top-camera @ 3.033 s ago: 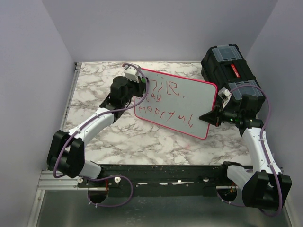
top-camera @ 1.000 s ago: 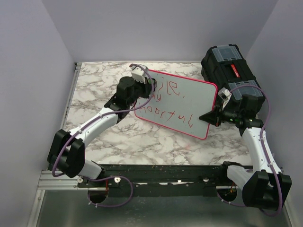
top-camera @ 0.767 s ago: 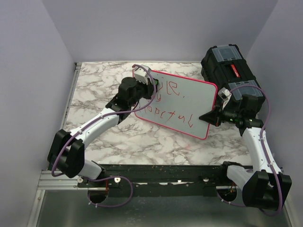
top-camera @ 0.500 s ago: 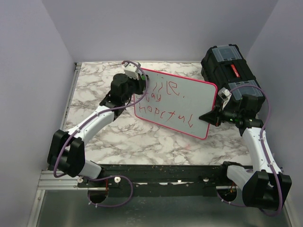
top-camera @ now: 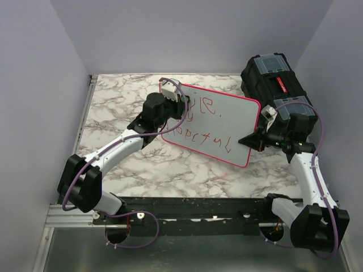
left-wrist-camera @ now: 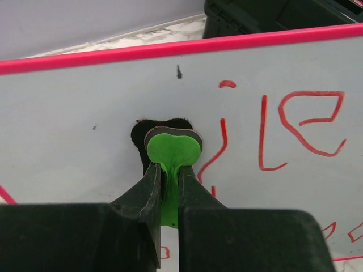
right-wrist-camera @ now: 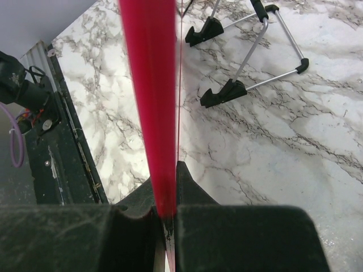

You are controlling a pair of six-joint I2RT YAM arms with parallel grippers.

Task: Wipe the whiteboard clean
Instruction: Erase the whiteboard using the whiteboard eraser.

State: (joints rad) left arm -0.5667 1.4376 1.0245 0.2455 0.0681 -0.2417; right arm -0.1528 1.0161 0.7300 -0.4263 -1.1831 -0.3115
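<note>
The left gripper (left-wrist-camera: 165,177) is clamping shut on the green eraser (left-wrist-camera: 173,148), whose black felt (left-wrist-camera: 138,131) is pressing flat on the whiteboard (left-wrist-camera: 79,102). Compared with half a second ago, it is sitting further right, in from the board's left edge and over the start of the top line, so the wiping stroke is going back in. The surface left of the felt is looking clean bar a small dark speck. The red lettering (left-wrist-camera: 306,122) is sitting just right of the felt and running on below the fingers, so most of the erasing is probably undone. The right gripper (right-wrist-camera: 164,214) is pinching closed on the board's pink-red rim (right-wrist-camera: 148,85), unmoved, holding the board tilted up. The wire legs (right-wrist-camera: 222,93) are showing off to its right. The black toolbox (top-camera: 272,76) is sitting just behind the right gripper.
</note>
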